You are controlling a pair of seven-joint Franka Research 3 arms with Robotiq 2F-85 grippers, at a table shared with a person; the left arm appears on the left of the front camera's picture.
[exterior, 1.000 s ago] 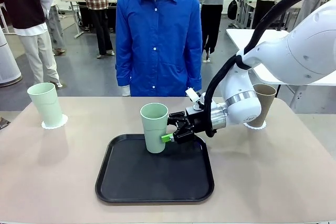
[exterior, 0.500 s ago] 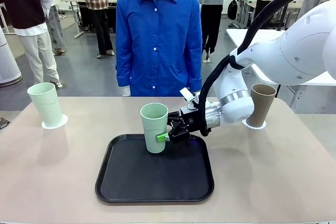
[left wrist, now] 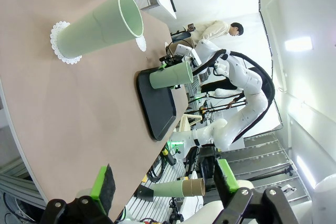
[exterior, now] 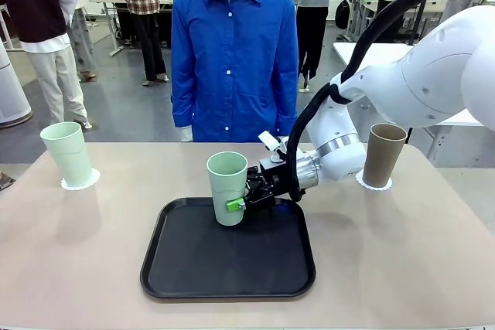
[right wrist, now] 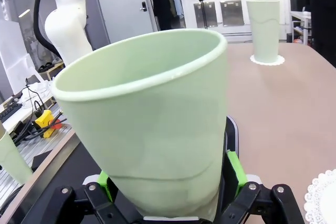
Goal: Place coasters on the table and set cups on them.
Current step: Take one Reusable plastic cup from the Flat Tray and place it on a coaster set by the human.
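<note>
The mint cup (right wrist: 152, 124) sits right between the pads of the right gripper (exterior: 238, 200), low on its wall, with the jaws standing wide on either side and not visibly pressing (whether the pads touch the wall I cannot tell). Its long axis is upright, its base on the back middle part of the black tray (exterior: 228, 272), so the gripper meets it side-on, from the cup's right in the front view. The right arm is plainly the nearer one; the left gripper (left wrist: 163, 187) hangs spread open with nothing in it, well apart over the table's near left. The cup is smooth, matte, tapered and handleless, so a squeeze low down should hold it. Just beyond the tray, a bare lacy paper coaster (right wrist: 325, 195) lies flat on the tan table (exterior: 402, 253). Farther off, a second mint cup (exterior: 68, 153) at far left and a brown cup (exterior: 384, 154) at far right each stand on their own doily
</note>
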